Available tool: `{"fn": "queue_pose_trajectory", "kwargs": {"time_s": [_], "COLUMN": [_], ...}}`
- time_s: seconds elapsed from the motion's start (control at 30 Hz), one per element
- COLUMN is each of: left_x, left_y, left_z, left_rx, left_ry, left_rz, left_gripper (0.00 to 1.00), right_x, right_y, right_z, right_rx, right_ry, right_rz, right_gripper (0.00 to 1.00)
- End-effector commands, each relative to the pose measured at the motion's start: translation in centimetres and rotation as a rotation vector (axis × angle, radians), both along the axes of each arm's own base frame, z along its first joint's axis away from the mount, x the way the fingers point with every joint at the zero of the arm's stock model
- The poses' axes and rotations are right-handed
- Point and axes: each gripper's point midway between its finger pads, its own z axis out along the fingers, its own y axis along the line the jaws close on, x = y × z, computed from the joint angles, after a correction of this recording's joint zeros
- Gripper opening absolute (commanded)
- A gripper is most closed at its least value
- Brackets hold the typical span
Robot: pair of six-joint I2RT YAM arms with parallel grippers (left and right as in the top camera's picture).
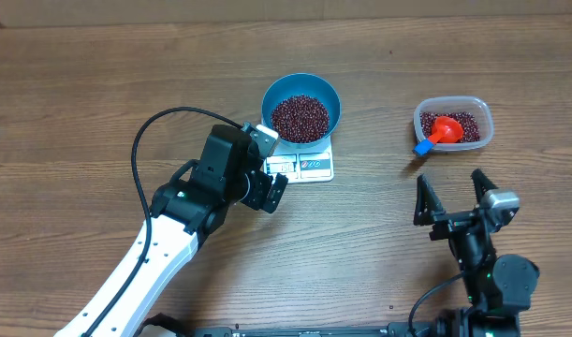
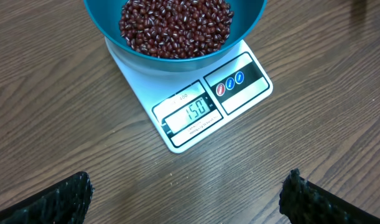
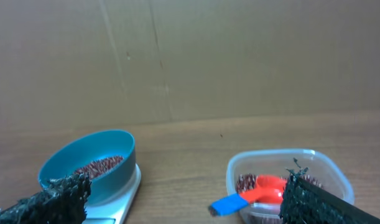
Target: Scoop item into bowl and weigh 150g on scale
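The blue bowl [image 1: 301,86] stands on the white scale [image 1: 312,167], holding a heap of dark red-brown beans [image 1: 300,119]. In the left wrist view the scale [image 2: 242,87] shows 150 on its display, under the bowl [image 2: 99,28] of beans [image 2: 175,25]. My left gripper [image 1: 270,180] hovers just front-left of the scale, open and empty [image 2: 188,199]. My right gripper [image 1: 448,187] is open and empty near the front right, apart from everything. From the right wrist I see the bowl [image 3: 96,155] and the scale [image 3: 124,196] to the left of the gripper [image 3: 186,199].
A clear plastic container [image 1: 482,126] at the back right holds more beans and a red scoop with a blue handle [image 1: 443,129]; in the right wrist view the scoop [image 3: 252,194] sticks out of the container [image 3: 283,158]. A brown cardboard wall stands behind the table.
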Motion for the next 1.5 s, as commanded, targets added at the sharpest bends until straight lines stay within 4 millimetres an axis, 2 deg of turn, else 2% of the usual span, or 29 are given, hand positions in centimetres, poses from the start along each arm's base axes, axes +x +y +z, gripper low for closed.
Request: {"fn": "queue_pose_trajectory", "kwargs": {"time_s": [0.0, 0.37, 1.47], "left_x": [0.1, 0.1, 0.1], "left_y": [0.2, 0.2, 0.2], "left_z": [-0.2, -0.2, -0.2], "left_rx": [0.008, 0.008, 0.008], "left_ry": [0.001, 0.001, 0.001], "left_rz": [0.005, 0.005, 0.005], "left_gripper": [1.0, 0.99, 1.0], "right_x": [-0.2, -0.7, -0.7], "right_y": [-0.3, -0.2, -0.2], "right_z": [-0.7, -4.0, -4.0], "right_rx": [-0.003, -0.003, 0.001], "right_ry": [-0.032, 0.015, 0.016], "right_rz": [-0.039, -0.04, -0.04], "right_gripper": [1.0, 1.0, 1.0]}}
